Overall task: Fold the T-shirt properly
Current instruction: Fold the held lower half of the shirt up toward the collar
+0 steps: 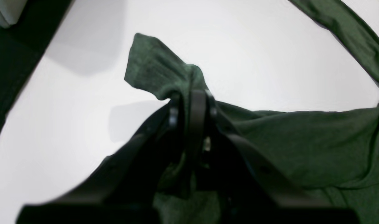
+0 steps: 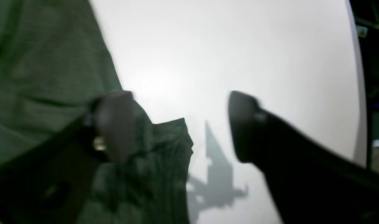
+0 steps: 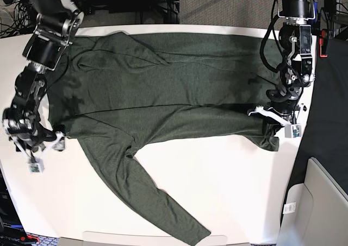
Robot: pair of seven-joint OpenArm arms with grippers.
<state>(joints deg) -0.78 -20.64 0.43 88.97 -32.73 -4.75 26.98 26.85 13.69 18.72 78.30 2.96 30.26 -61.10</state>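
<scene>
Left gripper (image 1: 189, 102) clamped tight on a corner of the T-shirt (image 3: 163, 88). Right gripper (image 2: 180, 124) wide apart, gripping nothing, with an edge of the shirt lying just below. Spread across the far half of the white table (image 3: 228, 191), one long sleeve (image 3: 157, 197) trailing toward the near edge. Folded over once along the middle, maybe; sleeve not tucked in yet, more folds left. Seen whole only from the base view. Pinched cloth seen up close only from the left wrist.
</scene>
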